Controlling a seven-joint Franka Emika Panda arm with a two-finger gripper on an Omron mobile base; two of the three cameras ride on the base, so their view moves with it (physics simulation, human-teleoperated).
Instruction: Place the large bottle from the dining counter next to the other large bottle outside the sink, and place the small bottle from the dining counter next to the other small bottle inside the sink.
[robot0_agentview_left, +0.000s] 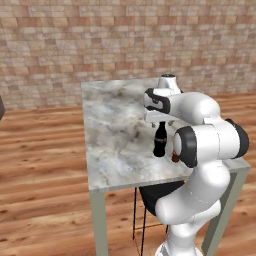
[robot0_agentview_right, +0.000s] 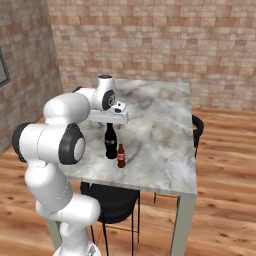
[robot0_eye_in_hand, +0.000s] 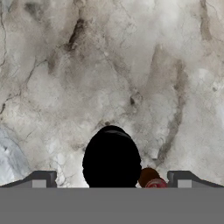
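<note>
Brick-walled room, wood floor; square grey-white marbled stone worktop at frame centre. Tall black cola-style bottle upright near lower-left edge, short brown glass bottle just beside it. Fingers spread wide, empty, straddling black cap from above. Already low enough, centred on neck; just clamp, avoid knocking brown neighbour.

We see the arm bent fwd at the elbow, wrist turned down, hand pointing straight down. Gripper hangs w/ fingers spread wide apart, nothing between them gripped. Both fingertips dark, level w/ each other.
</note>
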